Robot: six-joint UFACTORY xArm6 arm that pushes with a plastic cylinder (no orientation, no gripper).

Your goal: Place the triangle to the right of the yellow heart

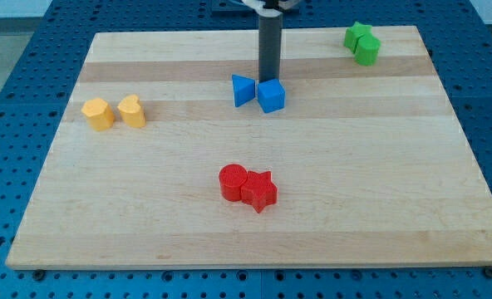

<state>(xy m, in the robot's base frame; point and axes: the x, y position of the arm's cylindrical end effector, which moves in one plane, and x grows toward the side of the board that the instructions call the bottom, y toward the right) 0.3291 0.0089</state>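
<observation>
1. My tip (268, 79) stands low just behind the blue cube (272, 95), near the table; this rod tool has no jaws, so it pinches nothing.
2. The blue triangle (243, 90) sits just left of the cube, near the table's (379, 183) top middle.
3. The yellow heart (132, 110) lies well apart at the view's left, beside a yellow block (98, 114).
4. A red cylinder (232, 181) and red star (260, 191) touch at bottom centre; two green blocks (362, 43) sit top right.
</observation>
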